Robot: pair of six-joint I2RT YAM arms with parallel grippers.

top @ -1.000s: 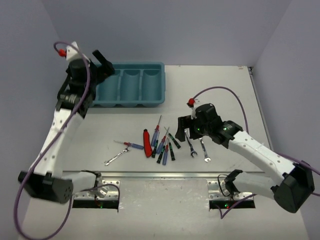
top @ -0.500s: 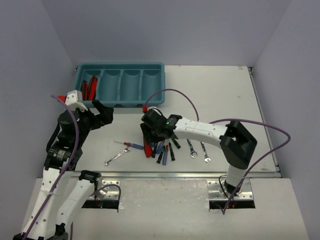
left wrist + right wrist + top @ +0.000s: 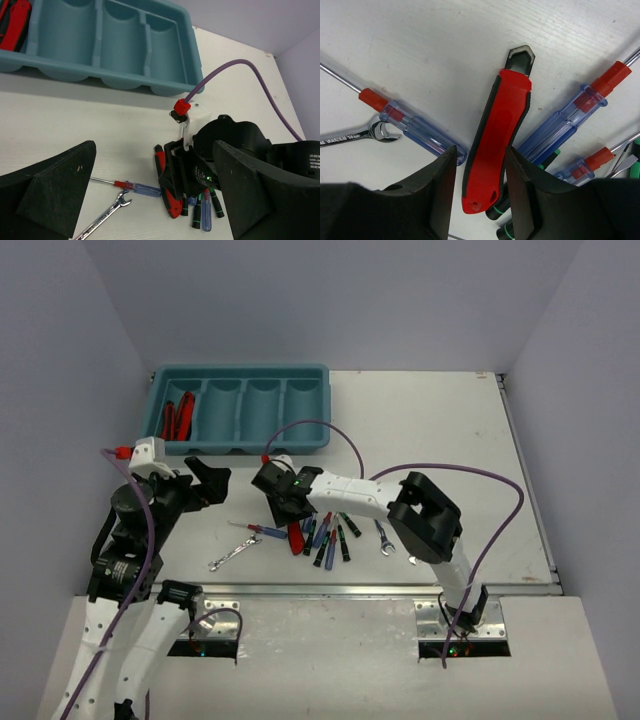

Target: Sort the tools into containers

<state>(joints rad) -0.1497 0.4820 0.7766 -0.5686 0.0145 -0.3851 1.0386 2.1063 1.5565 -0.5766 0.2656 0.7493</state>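
White tabletop [image 3: 430, 430], cluttered w/ tools. R gripper [image 3: 481, 167] jaws narrow, astride red-handled cutter [image 3: 497, 125]; contact unclear. Blue screwdriver [image 3: 420, 132] sits just outside one finger, touching cutter: risk of nipping or dragging it. L gripper [image 3: 155, 180] jaws wide, empty. Teal tray [image 3: 250, 447] well beyond jaws.

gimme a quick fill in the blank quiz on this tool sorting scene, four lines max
1. Seen from the top camera, the pliers lie in the ___ compartment of the tray.
2. The right hand has a finger on either side of a cutter whose handle is black and ___.
3. The tray's other three compartments are ___.
4. The left hand holds nothing and its fingers are ___.

Missing words: leftmost; red; empty; open
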